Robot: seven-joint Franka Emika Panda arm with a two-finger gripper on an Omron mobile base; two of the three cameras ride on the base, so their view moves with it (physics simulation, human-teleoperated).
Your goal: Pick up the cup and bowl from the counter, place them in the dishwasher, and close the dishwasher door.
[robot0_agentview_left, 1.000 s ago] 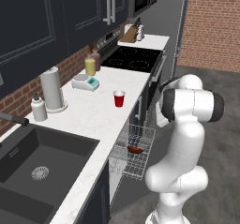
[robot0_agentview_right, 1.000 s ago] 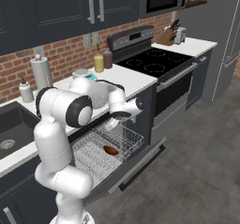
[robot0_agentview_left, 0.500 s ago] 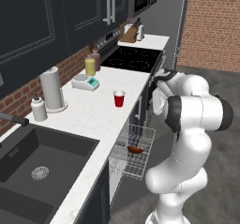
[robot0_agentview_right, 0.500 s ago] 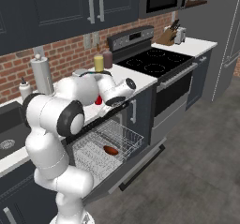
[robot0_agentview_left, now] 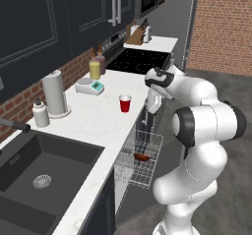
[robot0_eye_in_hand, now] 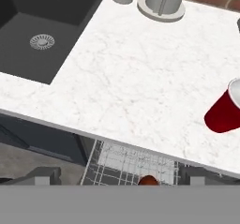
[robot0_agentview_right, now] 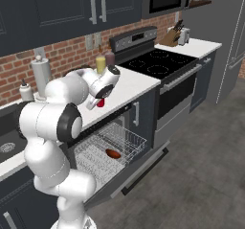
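Claw [robot0_agentview_left: 152, 102] of mine hangs spread wide and empty at the counter's [robot0_agentview_left: 93, 126] front edge, above the pulled-out wire rack [robot0_agentview_left: 140, 158]. The red cup [robot0_agentview_left: 125, 103] stands upright on the white stone, just beside my hand. The dark red-brown bowl [robot0_agentview_right: 113, 153] lies in the rack of the dishwasher [robot0_agentview_right: 107, 151], over its lowered door [robot0_agentview_right: 139, 168].

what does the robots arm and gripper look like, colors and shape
The arm is glossy white with rounded, bulbous links and dark grey to black bands at the joints. The gripper is a small white hand with dark fingers. No cables or markings show.
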